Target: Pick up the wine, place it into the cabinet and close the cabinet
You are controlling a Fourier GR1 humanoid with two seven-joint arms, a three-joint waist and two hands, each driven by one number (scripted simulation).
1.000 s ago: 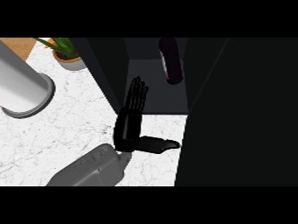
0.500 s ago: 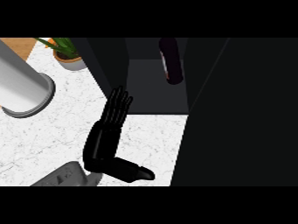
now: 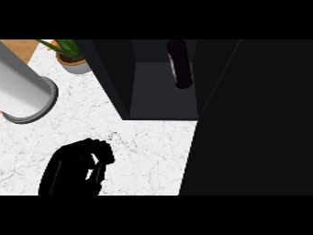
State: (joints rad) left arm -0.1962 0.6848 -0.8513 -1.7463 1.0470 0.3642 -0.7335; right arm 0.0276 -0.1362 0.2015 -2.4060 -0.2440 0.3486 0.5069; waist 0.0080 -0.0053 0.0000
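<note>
- The wine (image 3: 178, 63) is already inside the cabinet (image 3: 162, 98), standing upright against the back of the open compartment, up at about twelve o'clock in the head view.
- So by the look of it, the pick and the place are done; what's left is shutting the cabinet.
- The big black slab filling the three o'clock side looks like the cabinet door (image 3: 260, 119), swung wide and hiding everything behind it.
- Only one hand shows: the left hand (image 3: 77, 167) down at seven o'clock, fingers curled in on themselves, holding nothing, hanging over the marble counter (image 3: 145, 137).
- The right hand? Nowhere in sight.
- Room to move: open marble between the hand and the cabinet's front edge, nothing in the lane.
- Off at ten o'clock sits a grey cylinder (image 3: 13, 89), and a potted plant (image 3: 70, 57) at eleven, both well apart from the hand.
</note>
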